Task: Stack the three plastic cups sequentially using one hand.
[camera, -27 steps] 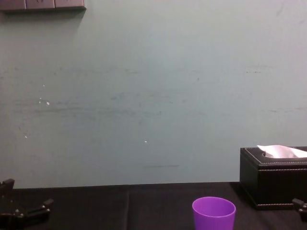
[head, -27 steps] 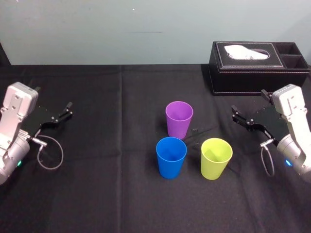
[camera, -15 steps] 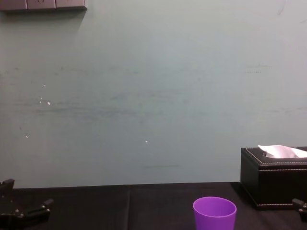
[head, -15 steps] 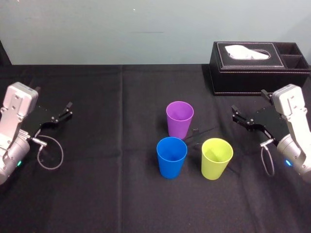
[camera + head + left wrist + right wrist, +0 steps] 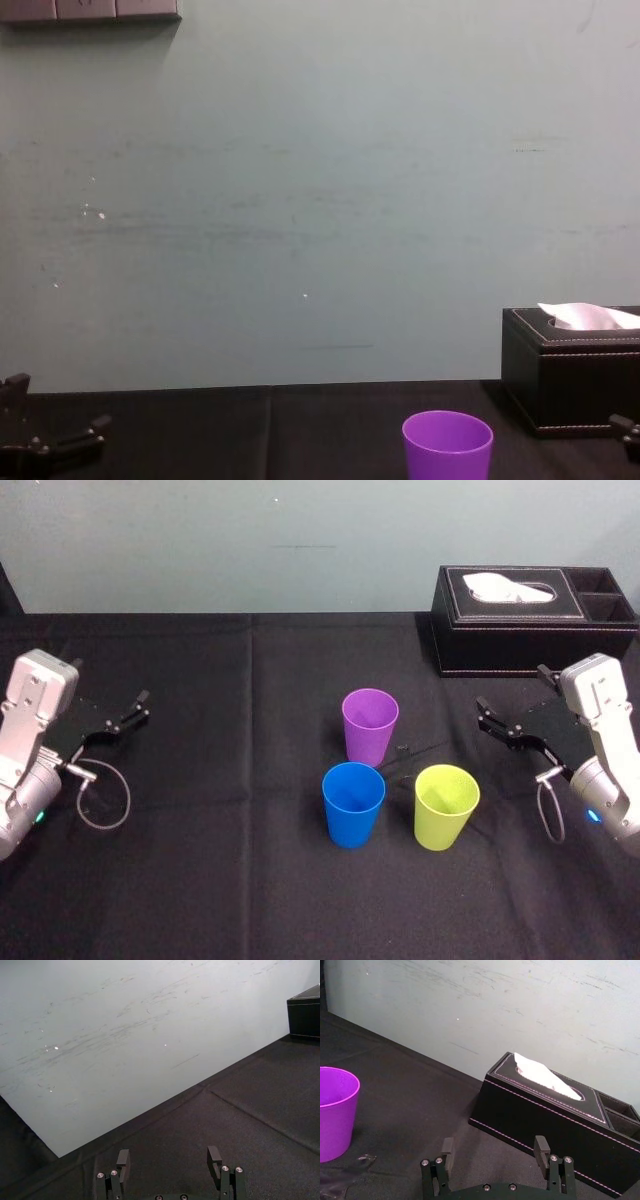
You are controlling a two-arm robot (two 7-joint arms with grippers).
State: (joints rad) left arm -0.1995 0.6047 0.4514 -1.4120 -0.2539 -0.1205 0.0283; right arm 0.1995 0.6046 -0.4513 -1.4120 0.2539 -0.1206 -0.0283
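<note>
A black-clothed bench meets a pale, scuffed wall. The purple cup, blue cup and yellow-green cup stand mid-bench (upright, apart). The left end effector and right end effector flank them, fingers spread.

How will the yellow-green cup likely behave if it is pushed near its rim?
The yellow-green cup looks empty, so probably light. It stands on its narrower base, so a high push may tip it. Its smooth tapered wall might slip in the right tool.
</note>
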